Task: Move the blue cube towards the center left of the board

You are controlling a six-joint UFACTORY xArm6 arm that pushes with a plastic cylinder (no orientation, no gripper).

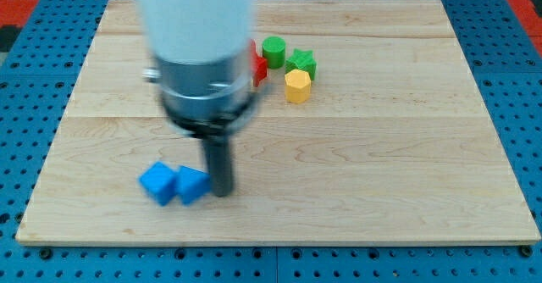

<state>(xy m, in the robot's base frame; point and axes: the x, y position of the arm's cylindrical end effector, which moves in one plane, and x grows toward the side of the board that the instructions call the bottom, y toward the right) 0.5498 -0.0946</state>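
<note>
A blue cube (157,183) lies near the view's bottom left of the wooden board (381,164). A second blue block (192,185) of a less clear shape touches its right side. My tip (222,191) stands just right of this second blue block, touching or almost touching it. The arm's white and grey body hangs over the board's upper left middle and hides what lies under it.
Near the view's top centre sit a green cylinder (273,52), a green star-like block (301,63), a yellow block (297,86) and a red block (257,63) partly hidden by the arm. A blue pegboard surrounds the board.
</note>
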